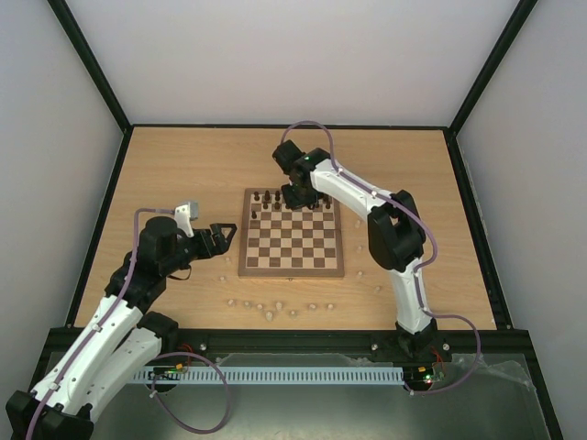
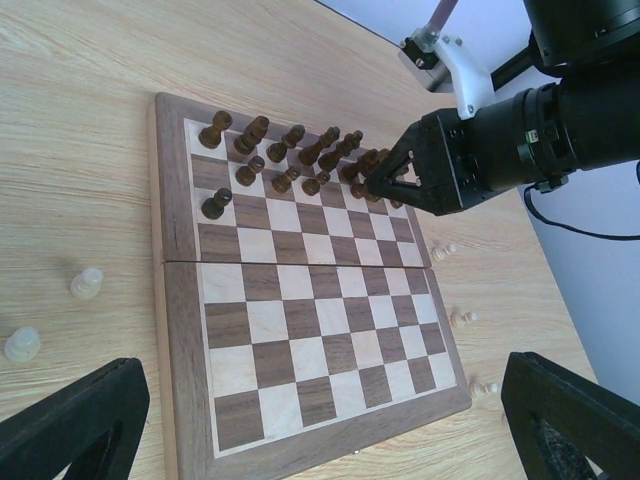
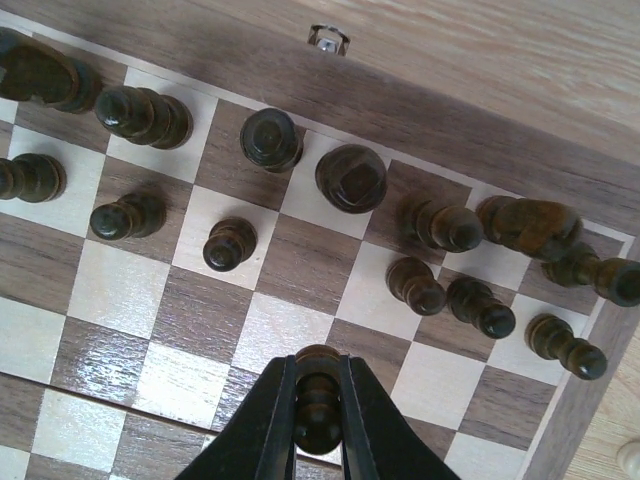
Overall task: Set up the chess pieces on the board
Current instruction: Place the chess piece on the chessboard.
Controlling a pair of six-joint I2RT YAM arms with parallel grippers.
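**Dark side nearly set, pale side not started**

Board (image 1: 293,252) sits mid-surface (image 1: 183,165), between the arms. Right claw (image 3: 318,372) is over the board's far rows, clamped tight on a dark pawn (image 3: 318,410). Left claw (image 1: 220,236) is just left of the board, spread wide, empty. Dark pieces (image 2: 291,138), glossy brown, fill most of the far two rows. Pale pieces (image 1: 269,314) lie scattered off-board, mostly along the near side, all left to place.

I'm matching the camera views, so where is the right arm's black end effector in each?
Top external: black right end effector, centre, over far rows of the chequered wooden chessboard.
Left wrist: end effector upper right, among dark brown chess pieces.
Right wrist: end effector bottom centre, shut on a dark pawn.
Shared landmark: chessboard.
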